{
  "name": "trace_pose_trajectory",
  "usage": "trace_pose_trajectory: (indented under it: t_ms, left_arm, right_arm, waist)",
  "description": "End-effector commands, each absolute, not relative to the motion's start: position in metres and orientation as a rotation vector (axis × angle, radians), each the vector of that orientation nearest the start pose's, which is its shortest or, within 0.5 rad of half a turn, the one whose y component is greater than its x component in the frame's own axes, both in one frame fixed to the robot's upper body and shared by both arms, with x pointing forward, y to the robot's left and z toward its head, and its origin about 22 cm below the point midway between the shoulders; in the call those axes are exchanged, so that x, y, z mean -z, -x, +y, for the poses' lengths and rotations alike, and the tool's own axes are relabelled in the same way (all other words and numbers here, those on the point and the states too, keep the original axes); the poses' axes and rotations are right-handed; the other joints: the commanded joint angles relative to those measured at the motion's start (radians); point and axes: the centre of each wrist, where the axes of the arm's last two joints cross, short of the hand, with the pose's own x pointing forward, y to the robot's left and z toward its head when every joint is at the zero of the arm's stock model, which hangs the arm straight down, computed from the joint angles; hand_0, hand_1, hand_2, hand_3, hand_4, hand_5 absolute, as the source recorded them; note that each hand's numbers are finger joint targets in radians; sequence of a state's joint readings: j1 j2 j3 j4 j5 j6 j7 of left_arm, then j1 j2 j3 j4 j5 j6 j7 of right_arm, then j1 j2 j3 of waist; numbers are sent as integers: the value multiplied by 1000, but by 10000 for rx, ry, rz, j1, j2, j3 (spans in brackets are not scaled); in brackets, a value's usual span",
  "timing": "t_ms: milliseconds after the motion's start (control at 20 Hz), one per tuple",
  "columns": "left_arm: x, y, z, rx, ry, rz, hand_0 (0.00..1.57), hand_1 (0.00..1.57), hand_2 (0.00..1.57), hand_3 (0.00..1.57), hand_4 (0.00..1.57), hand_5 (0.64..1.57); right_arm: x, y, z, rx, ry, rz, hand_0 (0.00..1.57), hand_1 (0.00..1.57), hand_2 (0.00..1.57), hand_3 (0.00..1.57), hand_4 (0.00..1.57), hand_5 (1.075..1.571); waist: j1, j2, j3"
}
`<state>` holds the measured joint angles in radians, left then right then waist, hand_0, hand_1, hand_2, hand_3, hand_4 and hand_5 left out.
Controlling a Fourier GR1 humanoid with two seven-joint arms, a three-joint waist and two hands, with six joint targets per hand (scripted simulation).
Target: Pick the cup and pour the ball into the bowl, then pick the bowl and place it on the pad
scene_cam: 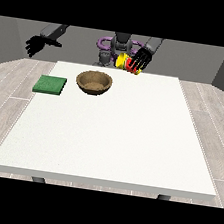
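Observation:
A brown wooden bowl (94, 81) sits on the white table (116, 135) near its far edge, left of centre. A green square pad (50, 85) lies flat at the table's left edge, beside the bowl. The hand at the view's right (140, 60) is raised above the far edge with its fingers curled round a red and yellow cup (124, 62), which is tipped sideways with its yellow part towards the bowl. No ball is visible. The hand at the view's left (35, 45) hangs off the table's left side, fingers spread and holding nothing.
The robot's torso (118, 47) stands behind the table's far edge. A wood-look floor surrounds the table. The cup is up and to the right of the bowl, apart from it.

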<state>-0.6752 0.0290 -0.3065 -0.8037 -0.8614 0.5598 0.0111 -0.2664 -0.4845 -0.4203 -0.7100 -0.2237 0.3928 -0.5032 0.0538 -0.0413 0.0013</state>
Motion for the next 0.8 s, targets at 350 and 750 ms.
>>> trace_pose_trajectory:
  t_ms: [350, 750]
  left_arm:
    - [-39, -359, 45, 11158, -11194, -17872, 562, 562, 1571, 1564, 914, 1570]
    - [-44, -354, 30, 12871, -12864, -17442, 373, 373, 1571, 1571, 899, 1570]
  right_arm:
    - [8, -294, -452, 1287, 1206, -16929, 0, 0, 0, 0, 0, 1537]
    - [15, -322, -402, 507, 699, -16659, 0, 0, 0, 273, 0, 1527]
  waist:
    - [-392, 634, -4]
    - [-830, 489, -10]
